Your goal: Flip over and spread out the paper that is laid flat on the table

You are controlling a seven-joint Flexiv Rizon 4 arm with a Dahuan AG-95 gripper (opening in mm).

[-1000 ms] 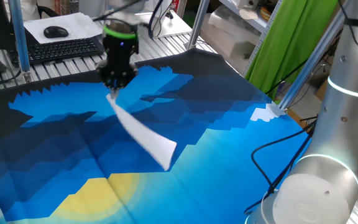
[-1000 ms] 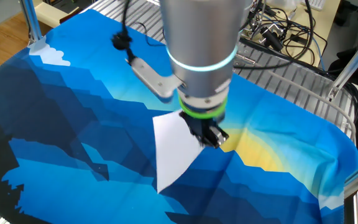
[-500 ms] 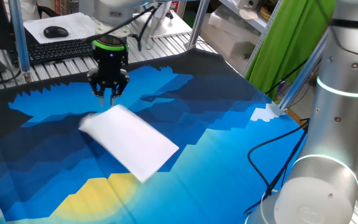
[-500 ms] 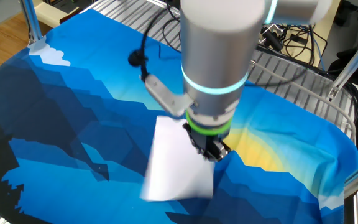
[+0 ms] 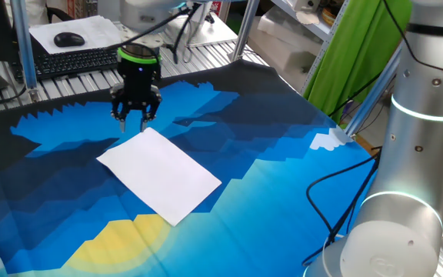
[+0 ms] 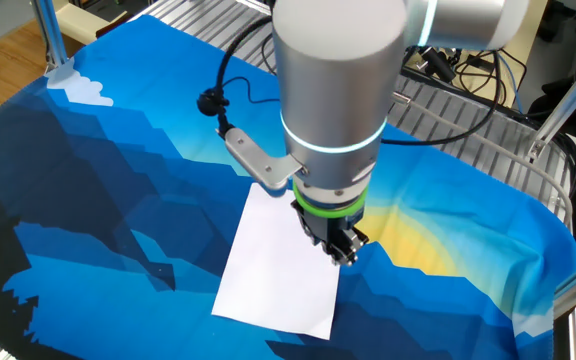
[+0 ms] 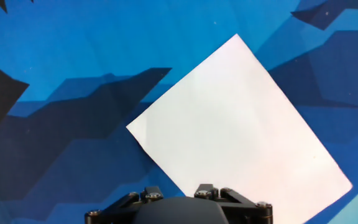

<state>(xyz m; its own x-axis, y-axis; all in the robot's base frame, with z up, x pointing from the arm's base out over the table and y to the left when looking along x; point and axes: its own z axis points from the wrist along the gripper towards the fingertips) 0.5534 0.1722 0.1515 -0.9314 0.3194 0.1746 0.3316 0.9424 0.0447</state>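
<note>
The white paper [image 5: 160, 173] lies flat on the blue printed table cloth [image 5: 283, 154], near its middle. It also shows in the other fixed view [image 6: 283, 265] and in the hand view [image 7: 241, 130], with all its edges down and nothing held. My gripper [image 5: 134, 117] hovers well above the paper's left long edge, fingers apart and empty. In the other fixed view the gripper [image 6: 343, 248] hangs over the paper's edge on the yellow-patch side. The hand view shows the hand's black housing [image 7: 179, 211] and the gripper's fingers at the bottom.
A slatted metal desk with a black keyboard [image 5: 79, 61] and a mouse on a white sheet [image 5: 69, 38] stands behind the table. A metal post [image 5: 23, 46] rises at the far left. The arm's base [image 5: 406, 192] and a black cable [image 5: 337, 192] are at the right. Loose cables [image 6: 468, 50] lie beyond the table.
The paper hung tilted from the gripper a second ago. It was let go, dropped and now lies flat; the gripper sank slightly and stays over its left long edge.
</note>
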